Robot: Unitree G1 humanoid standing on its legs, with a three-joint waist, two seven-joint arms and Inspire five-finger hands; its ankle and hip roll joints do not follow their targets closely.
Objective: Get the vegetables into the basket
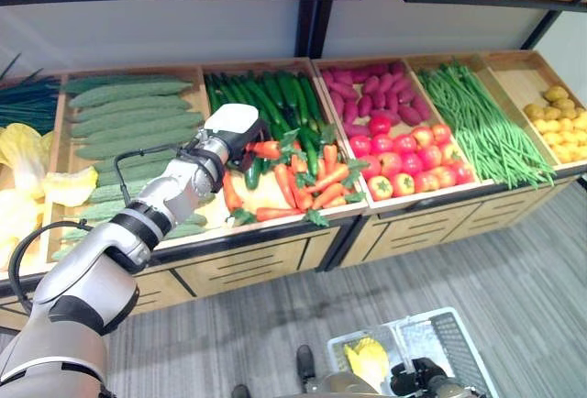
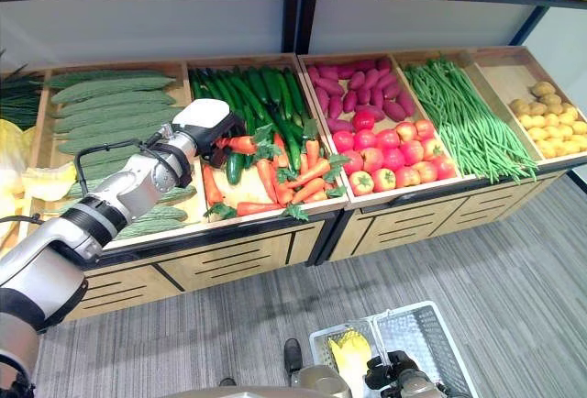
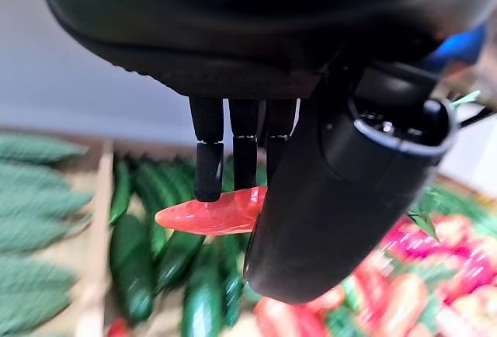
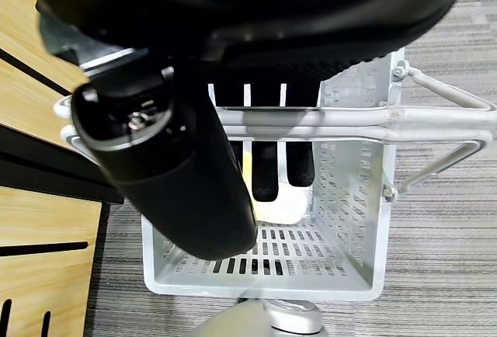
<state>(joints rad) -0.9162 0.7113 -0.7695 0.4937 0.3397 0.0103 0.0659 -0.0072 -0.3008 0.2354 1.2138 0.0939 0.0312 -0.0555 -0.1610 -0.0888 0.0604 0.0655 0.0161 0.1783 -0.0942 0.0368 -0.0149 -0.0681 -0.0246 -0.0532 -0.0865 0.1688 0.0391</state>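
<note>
One carrot [image 3: 213,214] is pinched between the left hand's [image 1: 240,132] fingers [image 3: 208,168] and thumb, raised above the carrot heap [image 1: 307,187] in the middle wooden bin. Cucumbers [image 1: 275,95] lie right behind it, tomatoes [image 1: 413,161] and green beans [image 1: 481,127] further right. Above the floor, the right hand [image 4: 178,174] curls round the handle [image 4: 349,123] of the white basket [image 4: 349,275], which already holds a yellow vegetable [image 1: 367,359].

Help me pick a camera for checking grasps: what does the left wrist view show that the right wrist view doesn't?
Left wrist view: the left hand pinching a carrot between fingers and thumb, above blurred cucumbers on the stand. Right wrist view: the right hand curled round the handles of the grey basket, with something pale yellow inside, over grey floor. Shared: each looks along its own dark hand, shut on something.
</note>
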